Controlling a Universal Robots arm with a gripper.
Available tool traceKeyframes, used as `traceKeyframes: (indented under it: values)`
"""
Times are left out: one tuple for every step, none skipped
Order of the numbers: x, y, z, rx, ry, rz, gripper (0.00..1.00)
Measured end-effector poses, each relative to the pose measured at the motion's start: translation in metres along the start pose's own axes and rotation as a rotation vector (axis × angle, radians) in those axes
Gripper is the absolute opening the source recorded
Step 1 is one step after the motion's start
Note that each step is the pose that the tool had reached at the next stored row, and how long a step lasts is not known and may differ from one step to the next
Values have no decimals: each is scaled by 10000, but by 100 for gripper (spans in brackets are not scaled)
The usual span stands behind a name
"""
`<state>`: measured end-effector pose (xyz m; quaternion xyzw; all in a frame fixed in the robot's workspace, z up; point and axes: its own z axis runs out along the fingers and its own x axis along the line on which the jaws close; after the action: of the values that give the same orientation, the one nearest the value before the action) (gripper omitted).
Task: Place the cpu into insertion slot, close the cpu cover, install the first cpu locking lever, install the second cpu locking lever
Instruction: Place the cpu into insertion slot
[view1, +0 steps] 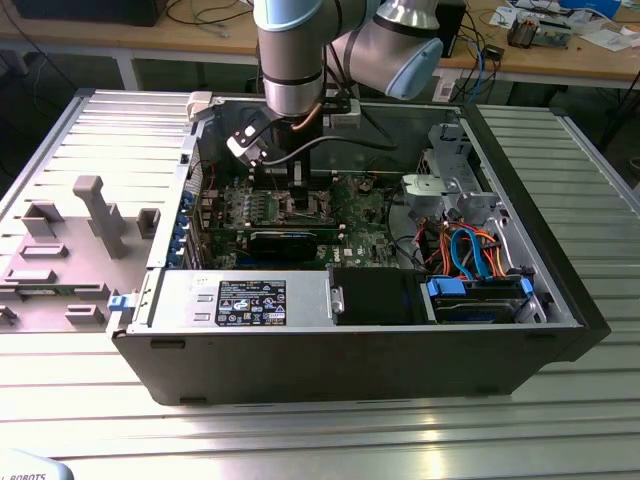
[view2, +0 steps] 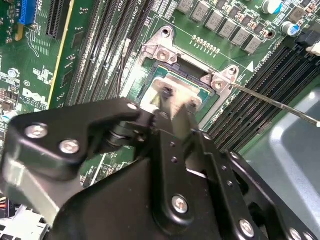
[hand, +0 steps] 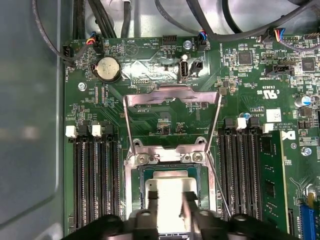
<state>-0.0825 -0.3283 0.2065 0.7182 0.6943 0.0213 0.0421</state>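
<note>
My gripper (hand: 171, 200) hangs low over the insertion slot (hand: 137, 175) on the green board. Its two black fingers (hand: 152, 199) flank the cpu (hand: 171, 192), whose silver-grey top shows between them, and they are still closing. The cpu is level, inside the slot's metal rim or just above it. In the second wrist view the fingertips (view2: 166, 95) reach down onto the same chip (view2: 178, 85). The cpu cover (hand: 172, 95) is swung open, away from the slot, on its hinge. Two thin wire levers (hand: 220, 187) (view2: 270, 102) stand released beside the slot. The exterior view shows the gripper (view1: 300, 190) inside the computer case.
Long black memory slots (hand: 95, 185) run along both sides of the slot. A coin battery (hand: 107, 69) and black cables (hand: 100, 20) lie beyond the cover. The case walls (view1: 330, 375), a power supply (view1: 245, 300) and a drive bay (view1: 480, 295) ring the board.
</note>
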Motion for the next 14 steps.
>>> traceKeyframes:
  values:
    - [-3,0,0,0,0,0,29]
    - [-8,1,4,-1,2,-1,11]
    - [-19,0,9,6,1,0,11]
    - [-30,0,14,14,-2,-1,11]
    - [-39,-1,23,22,-3,-1,11]
    - [-45,-1,32,27,0,-1,11]
    - [-47,-2,34,28,0,0,11]
    - [-48,-2,35,31,-1,0,11]
    - [-51,-1,39,34,0,-1,11]
    - [-52,-1,38,35,-2,-1,11]
    - [-52,0,38,34,-1,0,11]
    - [-52,1,30,31,3,-1,11]
    - [-52,3,17,26,11,0,11]
    - [-52,10,-24,26,10,-2,11]
